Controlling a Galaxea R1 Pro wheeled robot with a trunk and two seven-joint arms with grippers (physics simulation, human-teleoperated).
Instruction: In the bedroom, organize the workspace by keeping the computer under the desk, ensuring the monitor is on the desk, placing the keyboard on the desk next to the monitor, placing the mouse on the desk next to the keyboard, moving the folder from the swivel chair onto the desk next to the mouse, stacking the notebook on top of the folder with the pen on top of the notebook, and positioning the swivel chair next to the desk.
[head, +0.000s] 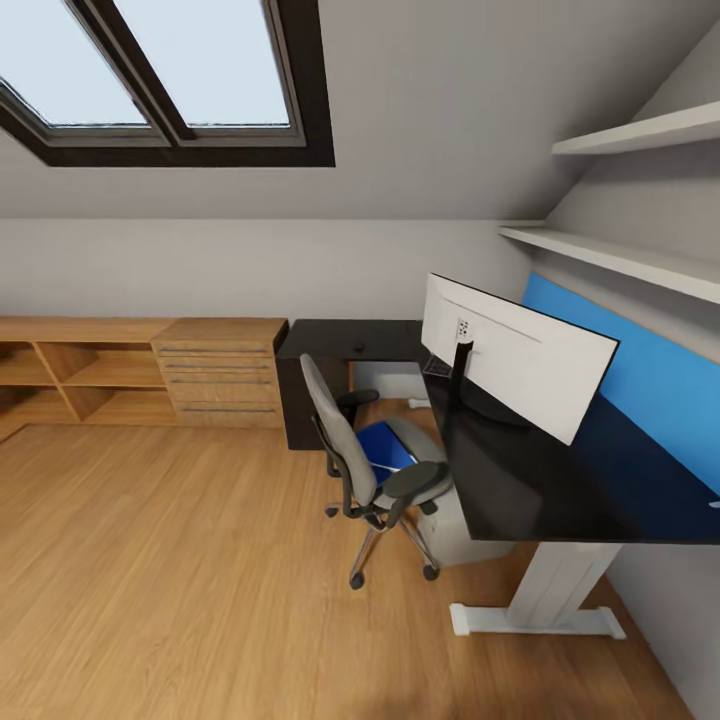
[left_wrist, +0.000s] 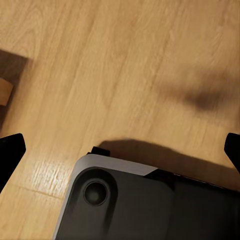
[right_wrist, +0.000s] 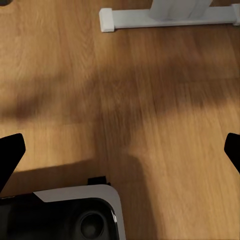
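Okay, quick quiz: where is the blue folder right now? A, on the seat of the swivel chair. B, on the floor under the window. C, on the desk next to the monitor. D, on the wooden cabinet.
A: the head view shows the blue folder lying on the seat of the swivel chair, which stands beside the desk, not on the desktop.

I see the folder (head: 388, 447) half hidden by the swivel chair (head: 345, 440); the monitor (head: 515, 352) hides most of the keyboard (head: 436, 367).
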